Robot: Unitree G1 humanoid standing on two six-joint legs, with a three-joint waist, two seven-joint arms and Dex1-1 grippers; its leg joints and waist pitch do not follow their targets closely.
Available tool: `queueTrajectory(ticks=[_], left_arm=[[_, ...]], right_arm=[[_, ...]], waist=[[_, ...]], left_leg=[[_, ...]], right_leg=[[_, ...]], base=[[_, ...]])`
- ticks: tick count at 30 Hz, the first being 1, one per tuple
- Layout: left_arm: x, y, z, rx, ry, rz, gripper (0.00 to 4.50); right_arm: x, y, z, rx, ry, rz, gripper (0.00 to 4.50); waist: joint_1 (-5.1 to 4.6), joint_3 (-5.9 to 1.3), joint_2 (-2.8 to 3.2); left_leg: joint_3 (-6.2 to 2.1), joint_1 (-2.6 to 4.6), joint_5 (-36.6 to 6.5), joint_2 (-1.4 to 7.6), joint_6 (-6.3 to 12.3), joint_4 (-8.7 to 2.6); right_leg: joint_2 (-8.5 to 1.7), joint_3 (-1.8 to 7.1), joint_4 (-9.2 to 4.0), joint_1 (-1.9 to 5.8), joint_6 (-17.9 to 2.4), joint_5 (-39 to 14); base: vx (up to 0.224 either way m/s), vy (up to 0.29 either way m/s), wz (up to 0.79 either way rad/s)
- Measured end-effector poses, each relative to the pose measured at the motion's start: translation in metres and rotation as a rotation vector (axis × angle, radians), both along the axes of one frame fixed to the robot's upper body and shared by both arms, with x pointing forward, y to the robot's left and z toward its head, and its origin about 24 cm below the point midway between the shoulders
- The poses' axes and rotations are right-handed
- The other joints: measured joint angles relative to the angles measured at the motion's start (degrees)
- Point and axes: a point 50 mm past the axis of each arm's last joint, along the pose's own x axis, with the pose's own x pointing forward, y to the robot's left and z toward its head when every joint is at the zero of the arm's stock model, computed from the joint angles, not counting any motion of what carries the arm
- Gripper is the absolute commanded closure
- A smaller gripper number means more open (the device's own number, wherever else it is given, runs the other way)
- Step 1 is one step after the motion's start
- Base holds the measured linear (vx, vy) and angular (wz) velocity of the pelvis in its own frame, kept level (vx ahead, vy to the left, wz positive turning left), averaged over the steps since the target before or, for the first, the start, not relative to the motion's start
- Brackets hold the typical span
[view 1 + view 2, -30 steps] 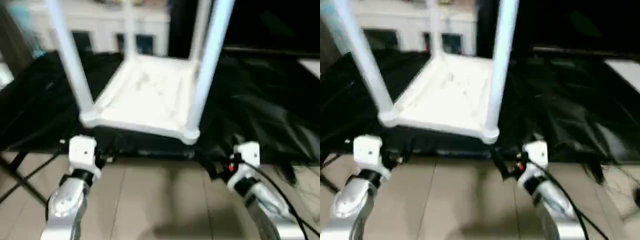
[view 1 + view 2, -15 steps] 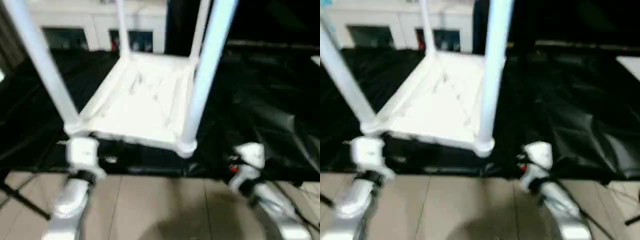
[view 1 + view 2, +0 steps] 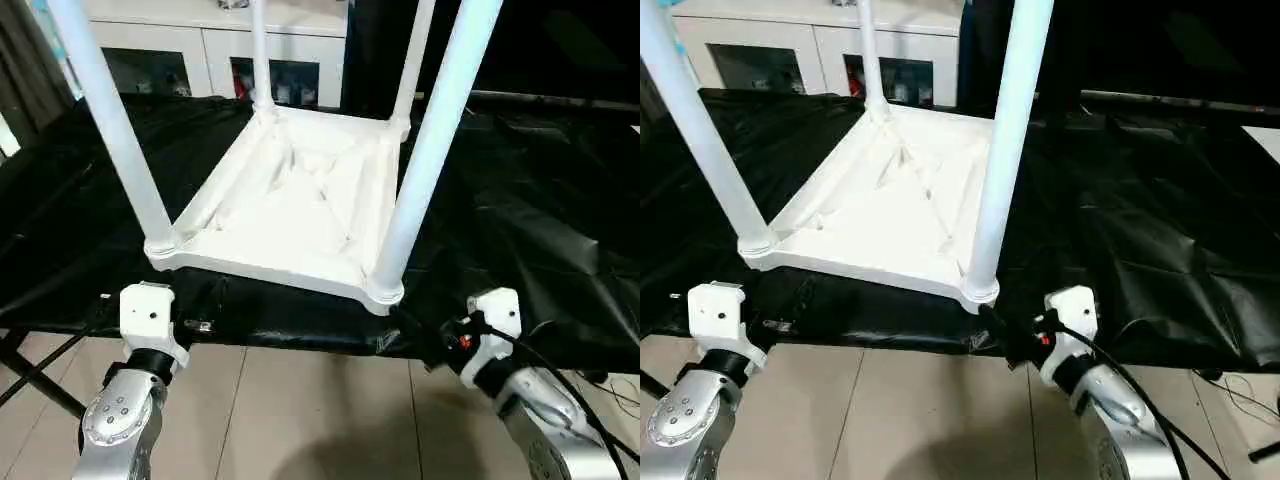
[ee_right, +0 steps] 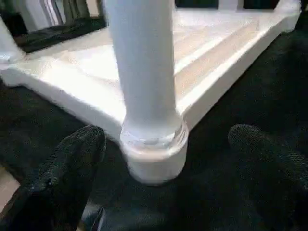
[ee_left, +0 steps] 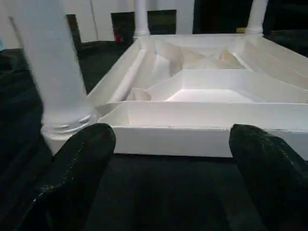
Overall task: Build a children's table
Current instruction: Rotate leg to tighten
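Both grippers sit spread at the near edge, the right gripper point(image 4: 163, 159) with the near-right leg point(image 4: 144, 72) dead ahead at twelve o'clock between its fingers, the left gripper point(image 5: 168, 159) facing the upturned children's table point(image 3: 290, 210) beyond

A home-like room: white cabinet point(image 3: 200, 45), tiled floor point(image 3: 300, 400).

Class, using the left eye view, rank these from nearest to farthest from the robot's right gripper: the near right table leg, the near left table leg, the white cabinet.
1. Near right table leg, just ahead of the right gripper.
2. Near left table leg, across the tabletop's near edge.
3. White cabinet, behind the table.
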Motion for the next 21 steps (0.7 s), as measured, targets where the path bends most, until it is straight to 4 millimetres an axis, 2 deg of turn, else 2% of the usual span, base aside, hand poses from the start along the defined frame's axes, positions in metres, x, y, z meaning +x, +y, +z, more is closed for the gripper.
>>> queueTrajectory(ticks=[4,10,13,14,17,21], left_arm=[[0.002,0.001,0.003,0.009,-0.018,-0.003,0.1],[-0.001,0.023,-0.002,0.004,-0.029,0.083,0.1],[-0.003,0.032,0.0,0.013,-0.032,0.117,0.1],[-0.003,0.033,0.001,0.014,-0.036,0.119,0.1],[-0.003,0.036,0.002,0.018,-0.047,0.123,0.1],[0.0,0.038,0.008,0.022,-0.071,0.12,0.1]], right_arm=[[0.017,0.007,0.005,0.006,-0.023,0.021,0.0],[0.038,0.017,-0.009,0.0,0.038,0.065,0.0],[0.055,0.013,-0.006,-0.005,0.02,0.016,0.0],[0.061,0.008,-0.006,-0.003,0.018,-0.027,0.0],[0.069,-0.003,-0.004,0.012,0.009,-0.104,0.0],[0.068,-0.014,-0.005,0.012,-0.001,-0.138,0.0]], waist=[[-0.05,-0.07,-0.08],[0.22,-0.01,-0.2],[0.37,0.01,-0.26],[0.71,0.02,-0.26],[1.71,0.03,-0.3],[2.31,0.07,-0.47]], left_leg=[[0.01,-0.26,0.1,0.06,0.04,0.0],[0.14,-0.4,0.1,0.09,0.1,-0.01],[0.3,-0.38,0.2,0.12,0.16,0.0],[0.47,-0.38,0.3,0.17,0.2,0.0],[0.94,-0.35,0.3,0.41,0.31,0.0],[1.11,-0.35,0.4,0.53,0.42,0.0]], right_leg=[[0.03,-0.05,0.03,-0.24,0.0,0.0],[0.01,-0.04,-0.01,-0.35,0.0,0.0],[-0.04,-0.03,0.04,-0.36,0.0,0.0],[-0.08,-0.03,0.04,-0.35,0.0,0.0],[-0.12,-0.03,0.04,-0.36,0.0,0.0],[-0.12,-0.04,0.04,-0.37,0.0,0.0]], base=[[0.0,0.0,0.0],[0.0,0.0,0.0],[0.0,0.0,0.0],[0.0,0.0,0.0],[0.0,0.0,0.0],[0.0,0.0,0.0]])
